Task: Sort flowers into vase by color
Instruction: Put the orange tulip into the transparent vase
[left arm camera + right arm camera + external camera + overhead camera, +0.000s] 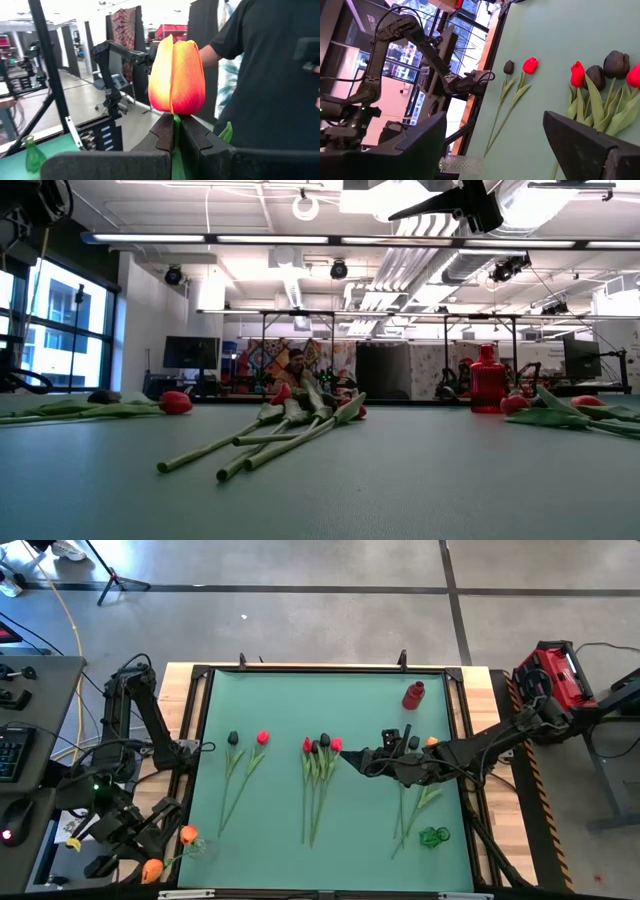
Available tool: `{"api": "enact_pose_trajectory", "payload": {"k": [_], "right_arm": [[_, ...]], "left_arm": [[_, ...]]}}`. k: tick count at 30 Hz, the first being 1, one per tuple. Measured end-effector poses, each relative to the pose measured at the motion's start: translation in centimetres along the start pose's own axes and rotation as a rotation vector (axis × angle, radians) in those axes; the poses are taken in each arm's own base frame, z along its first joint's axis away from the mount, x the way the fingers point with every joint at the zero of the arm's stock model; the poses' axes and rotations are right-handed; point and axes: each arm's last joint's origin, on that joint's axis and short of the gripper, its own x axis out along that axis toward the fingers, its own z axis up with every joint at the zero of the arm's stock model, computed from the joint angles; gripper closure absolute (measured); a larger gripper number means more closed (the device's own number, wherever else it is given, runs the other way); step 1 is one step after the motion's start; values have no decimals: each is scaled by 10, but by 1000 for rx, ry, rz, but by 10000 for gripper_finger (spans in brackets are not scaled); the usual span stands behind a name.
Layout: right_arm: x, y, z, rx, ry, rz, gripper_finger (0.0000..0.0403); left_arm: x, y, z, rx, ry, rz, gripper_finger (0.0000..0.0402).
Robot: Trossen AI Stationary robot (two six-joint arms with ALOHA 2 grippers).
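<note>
Left gripper (176,131) sits off the near left corner of the desk (340,700), jaws closed on the stem of an orange tulip (176,75); a second orange tulip (151,870) stands in a clear glass vase just beside it in the high view. Clear green vase (434,836) lies near the desk's near right corner. Right gripper (350,757) hovers above mid-desk, jaws wide apart, holding nothing, next to the central bunch of red and dark tulips (320,747). A dark and red pair (247,739) lies toward the left edge. Red bottle (414,695) stands at the far right.
</note>
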Motion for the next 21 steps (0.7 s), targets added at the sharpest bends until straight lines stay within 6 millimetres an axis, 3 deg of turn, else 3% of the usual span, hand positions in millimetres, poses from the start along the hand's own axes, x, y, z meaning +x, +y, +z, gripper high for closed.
{"api": "enact_pose_trajectory", "payload": {"k": [11, 21], "right_arm": [[0, 0, 0, 2, 4, 4, 82], [0, 2, 0, 12, 12, 17, 82]], "left_arm": [[-11, -10, -30, -33, 53, 108, 401], [-15, -13, -42, -97, 112, 112, 393]]}}
